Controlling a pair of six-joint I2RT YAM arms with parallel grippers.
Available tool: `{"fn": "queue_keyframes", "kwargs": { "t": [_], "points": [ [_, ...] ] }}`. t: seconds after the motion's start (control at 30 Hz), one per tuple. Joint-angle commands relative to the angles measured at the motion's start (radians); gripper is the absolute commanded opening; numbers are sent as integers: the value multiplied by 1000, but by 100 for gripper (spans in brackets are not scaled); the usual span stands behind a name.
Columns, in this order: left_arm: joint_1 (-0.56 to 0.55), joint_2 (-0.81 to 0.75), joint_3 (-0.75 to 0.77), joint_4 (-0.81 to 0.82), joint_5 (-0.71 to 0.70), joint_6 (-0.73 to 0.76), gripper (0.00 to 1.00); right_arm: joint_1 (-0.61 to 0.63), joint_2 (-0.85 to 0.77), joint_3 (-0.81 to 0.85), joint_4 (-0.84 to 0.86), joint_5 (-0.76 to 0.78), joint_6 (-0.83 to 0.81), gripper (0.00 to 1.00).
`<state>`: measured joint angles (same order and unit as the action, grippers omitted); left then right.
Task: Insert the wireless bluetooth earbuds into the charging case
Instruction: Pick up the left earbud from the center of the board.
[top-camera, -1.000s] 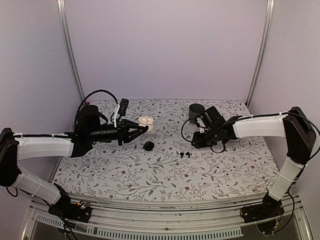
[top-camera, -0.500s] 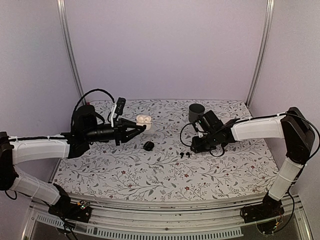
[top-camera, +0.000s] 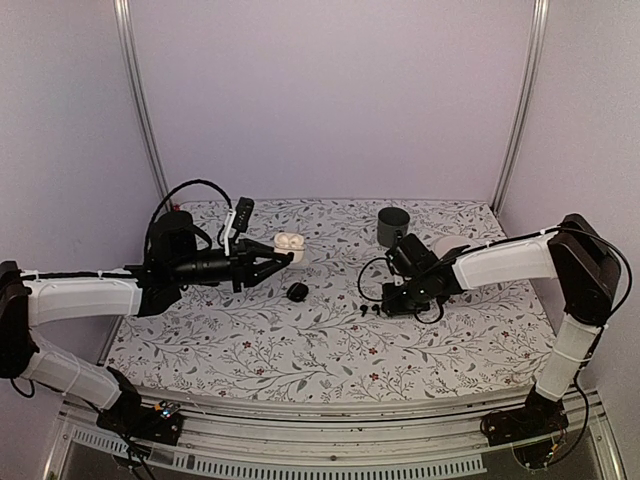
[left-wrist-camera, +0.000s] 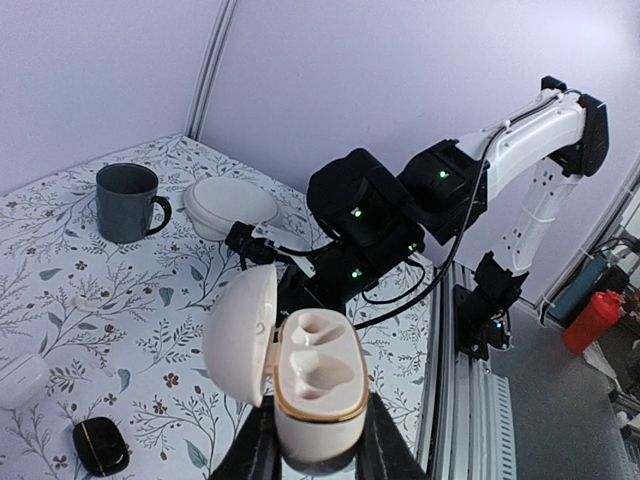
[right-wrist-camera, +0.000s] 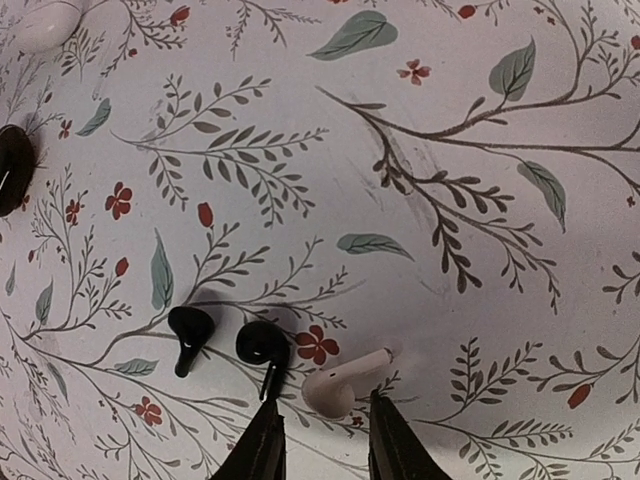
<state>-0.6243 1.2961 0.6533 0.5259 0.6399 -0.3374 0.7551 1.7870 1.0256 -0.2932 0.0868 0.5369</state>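
My left gripper (left-wrist-camera: 320, 442) is shut on the base of a white charging case (left-wrist-camera: 315, 385), held above the table with its lid swung open to the left and both wells empty. The top view shows the same case (top-camera: 289, 242) at the tip of the left gripper (top-camera: 278, 256). My right gripper (right-wrist-camera: 325, 428) hangs low over the cloth, jaws open, with a white earbud (right-wrist-camera: 340, 384) lying between the fingertips and untouched. Two black earbuds (right-wrist-camera: 188, 335) (right-wrist-camera: 262, 345) lie just left of it. From above, the right gripper (top-camera: 386, 300) sits beside the black earbuds (top-camera: 368, 310).
A round black case (top-camera: 297, 291) lies between the arms. At the back stand a grey mug (top-camera: 392, 225) and a white lidded dish (left-wrist-camera: 232, 203). Another white case (left-wrist-camera: 20, 380) rests on the floral cloth near the black case (left-wrist-camera: 100, 447).
The right gripper has come down over the earbuds on the cloth. The left gripper keeps the open case almost still.
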Motion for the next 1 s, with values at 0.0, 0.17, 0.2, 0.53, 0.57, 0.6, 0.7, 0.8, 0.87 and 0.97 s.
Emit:
{"fn": "queue_keyframes", "kwargs": {
  "t": [0.0,0.17,0.2,0.53,0.57,0.6,0.7,0.8,0.87,0.97],
  "points": [
    [10,8,12,16,6,5,0,22,20,2,-21,59,101,31],
    [9,16,-2,46,-10,-1,0,49,53,34,-55,109,185,30],
    [8,18,-10,62,-22,-3,0,55,58,37,-58,117,209,30],
    [-205,64,-99,192,-457,155,0,67,63,31,-55,174,292,31],
    [-221,81,-99,191,-500,164,0,68,67,35,-56,174,290,32],
    [-236,96,-99,197,-527,173,0,68,72,41,-55,172,289,32],
    [-259,137,-110,223,-580,178,0,68,87,54,-49,158,283,32],
    [-268,170,-127,264,-589,167,0,68,95,62,-44,159,280,32],
    [-272,191,-134,284,-589,162,0,67,101,71,-44,161,275,32],
    [-276,216,-136,294,-584,152,0,68,117,85,-51,160,271,32]
  ]
}}
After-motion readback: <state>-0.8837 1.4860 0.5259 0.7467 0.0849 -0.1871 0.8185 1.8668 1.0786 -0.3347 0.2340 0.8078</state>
